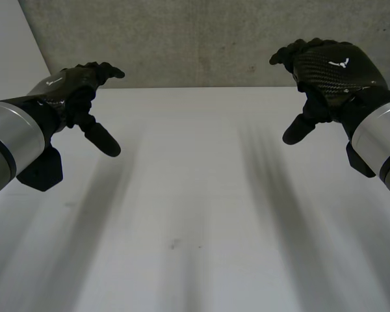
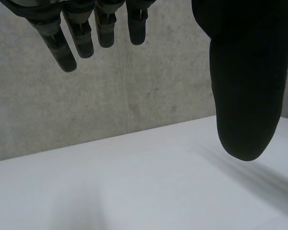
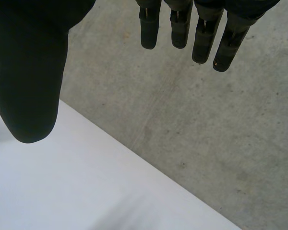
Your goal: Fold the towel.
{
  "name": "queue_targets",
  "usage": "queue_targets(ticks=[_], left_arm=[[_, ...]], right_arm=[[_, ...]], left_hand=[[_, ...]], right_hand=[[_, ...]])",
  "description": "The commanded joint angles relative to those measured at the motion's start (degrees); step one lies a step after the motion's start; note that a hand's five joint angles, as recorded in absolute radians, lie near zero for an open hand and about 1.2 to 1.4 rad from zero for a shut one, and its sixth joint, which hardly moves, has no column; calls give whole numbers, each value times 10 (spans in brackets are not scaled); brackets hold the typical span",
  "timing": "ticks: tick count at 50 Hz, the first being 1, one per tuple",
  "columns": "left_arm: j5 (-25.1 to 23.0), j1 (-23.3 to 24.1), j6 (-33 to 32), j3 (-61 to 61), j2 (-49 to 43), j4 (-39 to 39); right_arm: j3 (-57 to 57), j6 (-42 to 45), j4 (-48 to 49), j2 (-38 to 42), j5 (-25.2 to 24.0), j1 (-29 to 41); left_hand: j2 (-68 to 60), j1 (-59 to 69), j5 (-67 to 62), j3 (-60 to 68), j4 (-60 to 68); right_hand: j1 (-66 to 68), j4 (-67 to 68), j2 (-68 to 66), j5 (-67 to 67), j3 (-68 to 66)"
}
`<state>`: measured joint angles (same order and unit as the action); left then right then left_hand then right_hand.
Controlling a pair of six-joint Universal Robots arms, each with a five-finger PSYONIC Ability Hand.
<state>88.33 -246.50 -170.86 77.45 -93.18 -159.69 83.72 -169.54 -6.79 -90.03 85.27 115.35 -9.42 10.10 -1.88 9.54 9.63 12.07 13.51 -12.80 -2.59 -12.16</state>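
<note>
The left robot hand [image 1: 73,88] hangs above the white tabletop [image 1: 195,214], fingers spread. The right robot hand [image 1: 331,68] is spread likewise.

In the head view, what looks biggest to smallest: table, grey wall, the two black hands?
Table, largest.
Grey wall, next.
Right hand and left hand, smallest; they look much alike, so I won't rank them.
</note>
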Motion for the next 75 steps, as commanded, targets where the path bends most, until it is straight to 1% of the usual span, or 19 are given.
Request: queue_targets(ticks=[1, 23, 32, 35, 40, 42, 47, 52, 55, 57, 58, 59, 60, 61, 63, 64, 65, 73, 75], left_arm=[[0, 0, 0, -2, -8, 0], [1, -5, 0, -3, -9, 1], [0, -4, -4, 2, -28, -6], [0, 0, -18, 4, -46, -4], [2, 5, -88, 9, -92, -5], [4, 6, -146, 13, -138, -9], [5, 6, -198, 12, -208, -49], [2, 8, -204, 20, -261, -102], [2, 8, -204, 24, -285, -124], [2, 10, -204, 24, -297, -133], [2, 10, -204, 24, -297, -133], [2, 15, -205, 25, -306, -140], [1, 22, -205, 24, -310, -145], [1, 22, -205, 24, -310, -145], [1, 29, -206, 17, -314, -167], [1, 29, -206, 17, -314, -167], [1, 31, -209, 11, -316, -185], [11, 37, -207, -85, -317, -317], [15, 37, -202, -110, -308, -333]], right_arm=[[-1, 0, -9, 11, -21, -2], [-3, 0, -13, 21, -24, -6], [-4, 28, -27, 70, -31, 2], [-5, 49, -43, 83, -34, 3], [-9, 184, -123, 143, -27, 3], [-12, 207, -135, 159, -23, 4], [-15, 209, -137, 200, -26, 5], [-18, 207, -131, 253, -30, 5], [-22, 206, -116, 285, -30, 5], [-23, 206, -101, 297, -30, 5], [-26, 205, -81, 302, -31, 5], [-28, 202, -52, 301, -31, 5], [-28, 202, -52, 301, -31, 5], [-29, 198, -12, 296, -31, 4], [-30, 190, 29, 285, -29, 2], [-30, 179, 67, 268, -27, 1], [-30, 178, 67, 268, -27, 1], [-45, 120, 254, 221, -22, 4], [-47, 128, 347, 217, -11, 5]], left_hand=[[-6, -1, 18, 5, 4], [-6, -1, 18, 5, 4], [-21, 15, 3, 20, 19], [-28, 21, -4, 27, 26], [-30, 23, -5, 29, 28], [-30, 23, -5, 29, 28], [-55, 48, -30, 54, 53], [-112, 105, -88, 111, 110], [-147, 141, -123, 146, 145], [-181, 174, -156, 180, 179], [-181, 174, -157, 180, 179], [-241, 234, -217, 240, 239], [-367, 360, -342, 365, 365], [-368, 361, -343, 367, 366], [-589, 582, -564, 588, 587], [-590, 583, -565, 589, 588], [-705, 698, -680, 703, 703], [-706, 699, -681, 705, 704], [-706, 699, -681, 705, 704]], right_hand=[[-21, -35, 28, 26, 22], [-21, -35, 28, 26, 22], [-21, -35, 28, 26, 22], [-21, -35, 28, 26, 22], [-21, -35, 28, 26, 22], [-21, -35, 28, 26, 22], [-21, -35, 28, 26, 22], [-1, -16, 9, 7, 2], [31, 16, -23, -25, -30], [123, 109, -116, -118, -122], [285, 270, -277, -279, -284], [543, 528, -535, -538, -542], [545, 531, -538, -540, -544], [678, 664, -671, -673, -677], [679, 665, -672, -674, -678], [679, 665, -672, -674, -678], [679, 665, -672, -674, -678], [679, 665, -672, -674, -678], [679, 665, -672, -674, -678]])
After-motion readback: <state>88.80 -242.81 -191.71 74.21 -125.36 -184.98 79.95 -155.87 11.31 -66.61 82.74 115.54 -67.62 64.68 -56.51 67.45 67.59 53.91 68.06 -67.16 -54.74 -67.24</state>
